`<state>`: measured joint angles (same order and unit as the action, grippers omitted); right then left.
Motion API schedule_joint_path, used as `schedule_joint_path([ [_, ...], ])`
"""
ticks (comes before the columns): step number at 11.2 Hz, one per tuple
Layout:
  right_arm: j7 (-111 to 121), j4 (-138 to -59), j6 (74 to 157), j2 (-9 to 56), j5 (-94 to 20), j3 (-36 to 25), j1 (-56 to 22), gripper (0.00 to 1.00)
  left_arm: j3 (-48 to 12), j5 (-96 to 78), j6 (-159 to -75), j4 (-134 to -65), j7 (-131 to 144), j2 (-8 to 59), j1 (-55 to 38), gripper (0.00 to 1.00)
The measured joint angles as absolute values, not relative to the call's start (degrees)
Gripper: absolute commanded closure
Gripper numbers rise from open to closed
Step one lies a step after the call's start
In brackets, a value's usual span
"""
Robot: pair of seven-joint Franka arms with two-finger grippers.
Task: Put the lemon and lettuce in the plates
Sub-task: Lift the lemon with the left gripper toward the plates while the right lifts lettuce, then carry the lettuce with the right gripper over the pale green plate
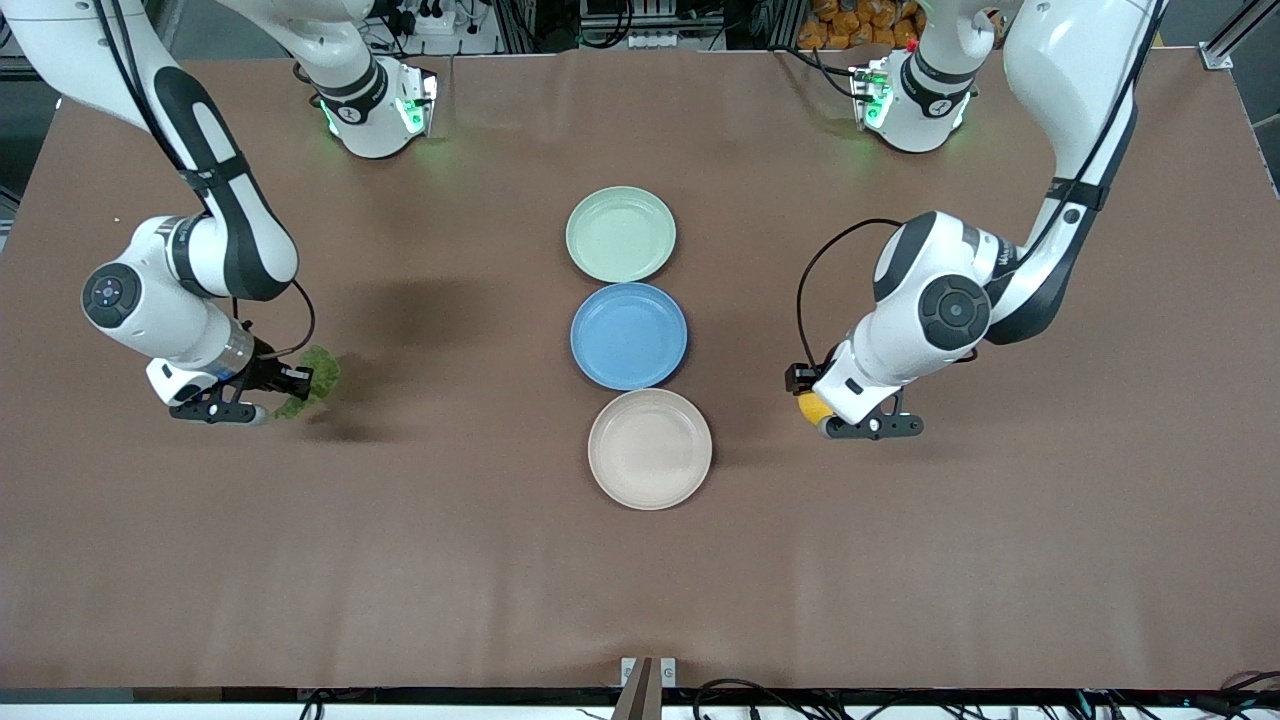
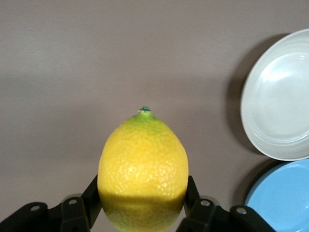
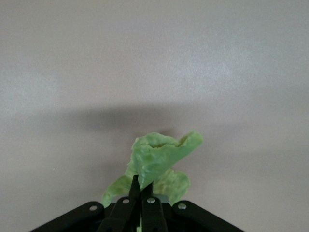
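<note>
Brown, matte, cloth-like table (image 1: 480, 560), faintly creased, with three round shallow plates in a touching column at its middle: mint plate (image 1: 620, 234) farthest from the front camera, blue plate (image 1: 628, 335) between, beige plate (image 1: 650, 449) nearest. All three smooth, with low raised rims and nothing in them.

Left gripper (image 1: 822, 412) well above bare table toward the left arm's end, beside the beige plate but apart from it, pinching the lemon (image 1: 812, 406) between its black fingers. From the front, only a sliver of yellow peeking out under the white wrist housing; the rest hidden by the arm. In the left wrist view, lemon (image 2: 143, 172) plain: oval, bright yellow, pebbled skin, small green tip pointing away from the gripper, lower end in shadow and cut off at the picture's edge. Fingers (image 2: 91, 195) pressed against both flanks. Lemon lifted clear of the table. Beige plate (image 2: 277, 96) and blue plate (image 2: 282, 203) both cut off at that picture's edge.

Right gripper (image 1: 290, 385) low over bare table toward the right arm's end, well apart from the plates, closed tight on the lettuce (image 1: 312, 382). Leaf wrinkly and ruffled, dark green from the front, partly covered by the fingers. In the right wrist view, lettuce (image 3: 159, 157) paler, crumpled, standing up from the narrow black fingertips (image 3: 131, 191); its lower part hidden by the gripper body.
</note>
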<state>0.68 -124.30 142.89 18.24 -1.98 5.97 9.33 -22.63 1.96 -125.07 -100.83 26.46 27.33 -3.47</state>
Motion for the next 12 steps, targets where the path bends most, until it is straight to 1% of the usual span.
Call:
schedule_joint_path([
  [3,0.49,-123.97,139.95,16.58,-2.01,5.97,9.33,1.0,-22.67,1.96,-125.19,-97.49,31.45,30.72,-7.77,1.0],
  [5,0.46,-123.83,137.55,14.77,-2.01,5.98,9.32,1.0,-22.6,1.96,-125.34,-95.65,32.99,32.61,-8.97,1.0],
  [9,-0.76,-123.75,132.1,11.49,-2.05,6.42,8.91,1.0,-22.18,1.96,-125.34,-94.76,32.99,33.2,-8.71,1.0],
  [12,-4.31,-123.74,129.31,10.14,-2.29,8.11,7.5,1.0,-22.15,1.96,-125.34,-94.64,33.01,33.2,-8.71,1.0],
])
